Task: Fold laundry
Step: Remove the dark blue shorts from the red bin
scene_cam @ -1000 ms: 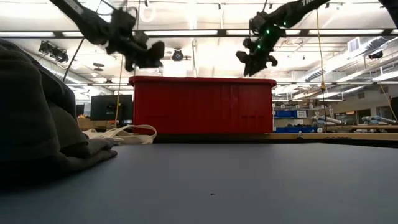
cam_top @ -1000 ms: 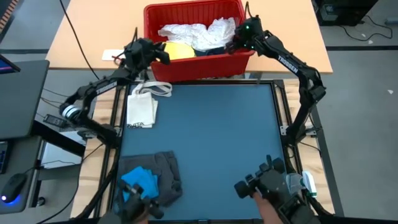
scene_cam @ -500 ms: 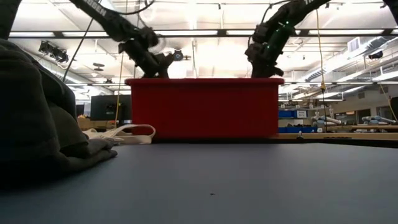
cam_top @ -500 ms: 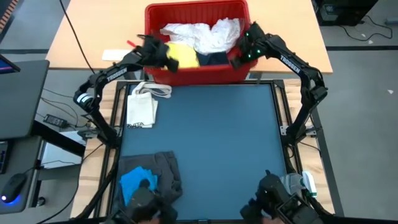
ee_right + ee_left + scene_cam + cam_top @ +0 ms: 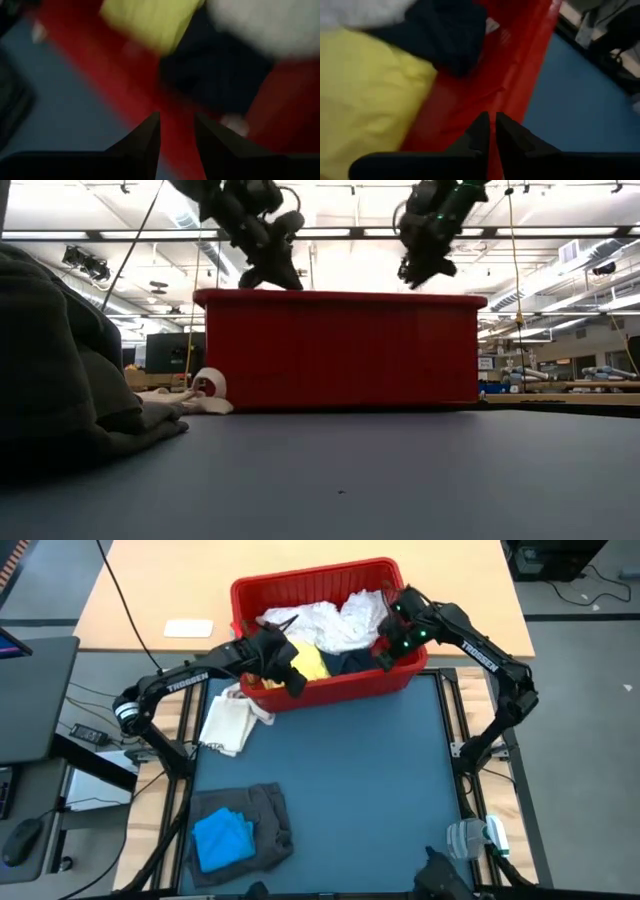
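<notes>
A red bin [image 5: 330,692] [image 5: 340,350] stands at the table's far edge. It holds a white lacy garment [image 5: 325,620], a yellow one [image 5: 308,662] [image 5: 365,95] and a navy one [image 5: 350,660] [image 5: 445,35]. My left gripper [image 5: 290,678] [image 5: 272,275] [image 5: 490,131] is shut just inside the bin's near wall toward its left end. My right gripper [image 5: 385,652] [image 5: 425,275] [image 5: 175,127] is part open by the near wall at the bin's right end. A bright blue garment [image 5: 222,838] lies on a dark grey one [image 5: 268,830] at the near left. My left gripper's closed fingers reach just inside the bin's near wall [image 5: 494,114], coming from above and slanting down. The bin stands upright with its bottom on the table. My right gripper has its fingers at the inner side of the near wall, from above.
A cream tote bag [image 5: 228,720] [image 5: 205,392] lies crumpled against the bin's left near corner. A clear plastic item with green trim [image 5: 478,836] sits at the table's right near edge. The blue table top [image 5: 360,790] is bare between the bin and the folded pile.
Both grippers came down just inside the bin's near wall. They then drew toward the near edge, and the bin slid with them onto the blue table. The bin pushed the tote bag, which bunched up.
</notes>
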Controlling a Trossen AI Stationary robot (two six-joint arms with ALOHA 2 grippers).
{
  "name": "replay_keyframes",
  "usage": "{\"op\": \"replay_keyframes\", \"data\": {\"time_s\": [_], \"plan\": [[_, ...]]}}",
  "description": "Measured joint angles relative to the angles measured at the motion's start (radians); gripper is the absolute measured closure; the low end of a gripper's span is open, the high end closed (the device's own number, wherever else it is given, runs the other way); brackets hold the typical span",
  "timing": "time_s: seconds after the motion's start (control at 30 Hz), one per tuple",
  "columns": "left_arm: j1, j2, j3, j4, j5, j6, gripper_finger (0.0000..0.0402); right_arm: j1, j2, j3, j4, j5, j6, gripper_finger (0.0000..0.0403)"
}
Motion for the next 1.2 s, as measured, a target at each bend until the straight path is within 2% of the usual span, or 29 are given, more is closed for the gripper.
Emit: {"op": "replay_keyframes", "data": {"time_s": [0.13,0.27,0.43,0.57,0.7,0.77,0.87,0.93,1.0,1.1,1.13,1.2], "plan": [[-0.006,-0.021,-0.001,0.034,-0.124,0.030,0.0358,0.012,0.028,0.001,0.280,0.134,-0.050,0.0276],[0.032,-0.050,-0.001,0.030,-0.137,0.017,0.0335,-0.012,0.126,0.002,0.437,0.185,-0.055,0.0257],[0.058,-0.093,-0.001,0.008,-0.140,0.014,0.0303,-0.049,0.269,0.001,0.402,0.199,-0.055,0.0210],[0.063,-0.121,-0.001,0.001,-0.140,0.048,0.0291,-0.061,0.367,0.000,0.377,0.235,-0.121,0.0176],[0.061,-0.141,-0.001,0.000,-0.140,0.121,0.0290,-0.068,0.437,0.000,0.386,0.300,-0.182,0.0166],[0.061,-0.142,-0.001,0.000,-0.140,0.144,0.0290,-0.077,0.466,0.000,0.364,0.290,-0.189,0.0168],[0.073,-0.141,-0.001,-0.005,-0.139,0.164,0.0290,-0.090,0.492,0.007,0.306,0.226,-0.190,0.0185],[0.085,-0.141,-0.001,0.002,-0.140,0.166,0.0289,-0.094,0.506,0.008,0.266,0.210,-0.189,0.0211],[0.099,-0.141,-0.001,0.001,-0.140,0.175,0.0289,-0.097,0.514,0.008,0.244,0.210,-0.190,0.0255],[0.124,-0.141,-0.001,0.005,-0.140,0.191,0.0289,-0.105,0.501,0.008,0.248,0.185,-0.201,0.0356],[0.134,-0.141,-0.001,0.010,-0.140,0.188,0.0289,-0.109,0.490,0.008,0.250,0.165,-0.210,0.0375],[0.146,-0.140,-0.001,0.018,-0.140,0.176,0.0289,-0.110,0.453,0.008,0.266,0.144,-0.188,0.0381]]}}
